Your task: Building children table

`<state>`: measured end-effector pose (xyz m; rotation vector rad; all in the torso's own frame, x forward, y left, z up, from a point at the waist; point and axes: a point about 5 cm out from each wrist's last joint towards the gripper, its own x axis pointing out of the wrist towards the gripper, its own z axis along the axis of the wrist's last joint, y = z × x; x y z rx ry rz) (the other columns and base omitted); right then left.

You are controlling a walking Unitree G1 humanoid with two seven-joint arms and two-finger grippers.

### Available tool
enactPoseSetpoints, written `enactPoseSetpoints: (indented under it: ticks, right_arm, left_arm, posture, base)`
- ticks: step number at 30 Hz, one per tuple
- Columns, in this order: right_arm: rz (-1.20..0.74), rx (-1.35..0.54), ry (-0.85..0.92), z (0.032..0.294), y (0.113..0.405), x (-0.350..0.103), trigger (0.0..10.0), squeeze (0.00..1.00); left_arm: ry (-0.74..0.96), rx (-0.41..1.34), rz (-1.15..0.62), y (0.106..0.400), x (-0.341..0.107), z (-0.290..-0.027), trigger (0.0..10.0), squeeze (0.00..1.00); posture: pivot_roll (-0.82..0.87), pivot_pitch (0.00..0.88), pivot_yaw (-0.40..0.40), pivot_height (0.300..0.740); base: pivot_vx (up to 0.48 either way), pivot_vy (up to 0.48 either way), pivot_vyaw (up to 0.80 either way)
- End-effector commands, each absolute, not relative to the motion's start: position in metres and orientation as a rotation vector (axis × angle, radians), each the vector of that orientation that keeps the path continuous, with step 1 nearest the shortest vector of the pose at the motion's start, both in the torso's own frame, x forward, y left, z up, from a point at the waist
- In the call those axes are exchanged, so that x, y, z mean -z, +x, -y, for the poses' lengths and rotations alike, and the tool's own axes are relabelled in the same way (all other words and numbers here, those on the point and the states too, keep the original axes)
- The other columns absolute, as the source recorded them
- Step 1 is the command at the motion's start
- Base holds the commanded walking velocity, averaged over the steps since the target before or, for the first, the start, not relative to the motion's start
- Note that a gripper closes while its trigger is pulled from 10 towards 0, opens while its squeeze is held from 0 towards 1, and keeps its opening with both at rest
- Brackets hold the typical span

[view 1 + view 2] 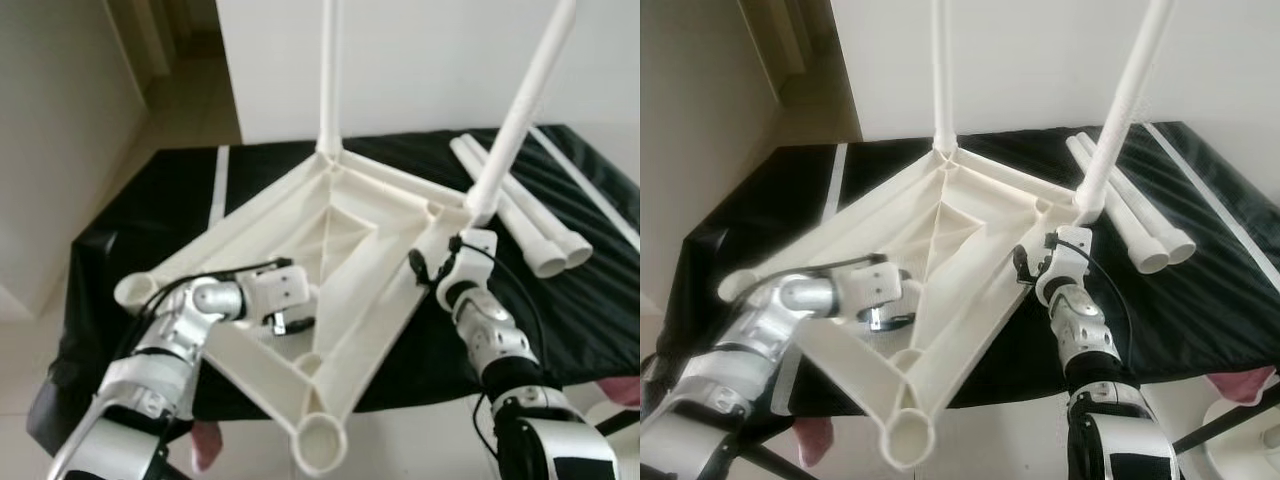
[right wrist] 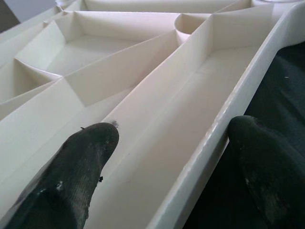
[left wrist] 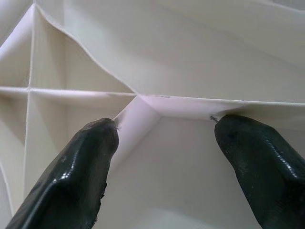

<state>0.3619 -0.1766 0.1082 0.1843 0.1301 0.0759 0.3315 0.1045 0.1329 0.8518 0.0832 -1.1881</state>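
the white ribbed plastic tabletop (image 1: pixel 330 230) lies upside down on a work surface draped in black cloth (image 1: pixel 180 200), its underside up so the corner sockets can take legs. on the left, the left gripper (image 3: pixel 164 131) reaches down into the ribbing near the middle of the panel; its jaws stand well apart, the black fingertips (image 3: pixel 95 138) pressing against a thin rib junction with nothing clamped between them. that looks like pushing, to turn the panel round. nearest the robot, an open round socket (image 1: pixel 320 443) overhangs the surface's edge, still without a leg. further back, one white tubular leg (image 1: pixel 329 75) stands upright in the far corner. to its right a second white tubular leg (image 1: pixel 520 110) rises at a slant from the right corner. just below it the right gripper (image 2: pixel 190 143) straddles the tabletop's outer rim, jaws wide apart, one finger inside the channel and one over the cloth, not yet closed. on the far right two spare white legs (image 1: pixel 520 225) lie side by side on the cloth, probably waiting for the empty sockets.
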Motion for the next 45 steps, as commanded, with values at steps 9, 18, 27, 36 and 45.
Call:
enactPoseSetpoints:
  ticks: [9,18,27,36,45]
  right_arm:
    - [-0.124,-0.263,0.16,0.131,0.375,-0.117,10.0,0.0]
    - [-0.065,-0.201,0.136,0.146,0.376,-0.123,10.0,0.0]
    - [0.044,0.071,0.067,0.207,0.361,-0.126,10.0,0.0]
    - [0.184,0.192,0.094,0.231,0.339,-0.135,10.0,0.0]
    - [0.273,0.23,0.05,0.236,0.323,-0.151,10.0,0.0]
  left_arm:
    - [0.8,1.427,-0.011,0.3,-0.144,-0.057,10.0,0.0]
    - [0.73,1.364,0.097,0.298,-0.16,-0.021,10.0,0.0]
    - [0.699,0.98,0.171,0.343,-0.191,-0.042,10.0,0.0]
    - [0.636,1.041,0.162,0.339,-0.201,-0.06,10.0,0.0]
    - [0.575,1.229,0.094,0.321,-0.188,-0.072,10.0,0.0]
  posture:
    - [0.0,0.0,0.058,0.74]
    - [0.0,0.0,0.06,0.74]
    - [0.0,0.0,0.06,0.74]
    - [0.0,0.0,0.061,0.74]
    - [0.0,0.0,0.055,0.74]
  base:
    - [0.0,0.0,0.0]
    - [0.0,0.0,0.0]
    - [0.0,0.0,0.0]
    - [0.0,0.0,0.0]
    - [0.0,0.0,0.0]
